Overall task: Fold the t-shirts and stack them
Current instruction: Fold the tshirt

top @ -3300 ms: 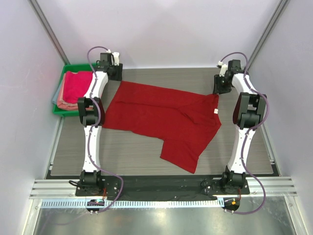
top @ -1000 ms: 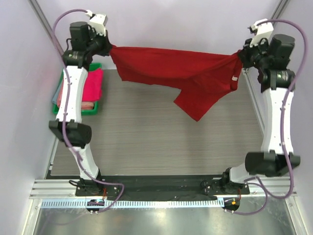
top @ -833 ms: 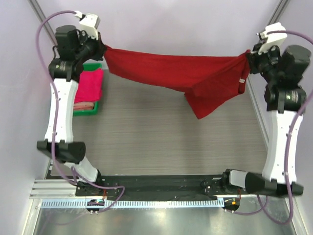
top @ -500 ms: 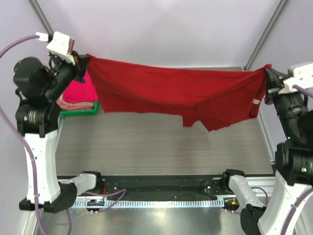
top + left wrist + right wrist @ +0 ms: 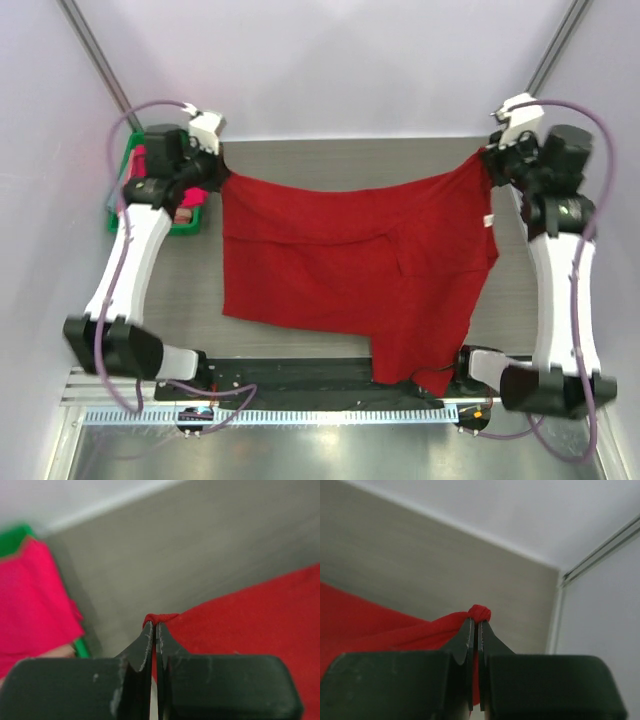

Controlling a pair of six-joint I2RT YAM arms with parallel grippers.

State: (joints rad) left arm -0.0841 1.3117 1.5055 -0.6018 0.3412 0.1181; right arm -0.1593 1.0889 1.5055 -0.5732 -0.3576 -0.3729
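The left gripper (image 5: 154,626) and right gripper (image 5: 475,622) pinch only tiny corners of the soft deep-red cloth t-shirt (image 5: 340,260), so it may slip onto the grey bench (image 5: 330,160).

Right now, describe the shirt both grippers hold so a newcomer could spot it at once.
Start at the grey table, find the left gripper and right gripper at its far corners. Stretched between them, its near flap reaching the table's front edge, is the deep red t-shirt with a small white label; the neighbouring shirt, in the green tray at far left, is bright pink.
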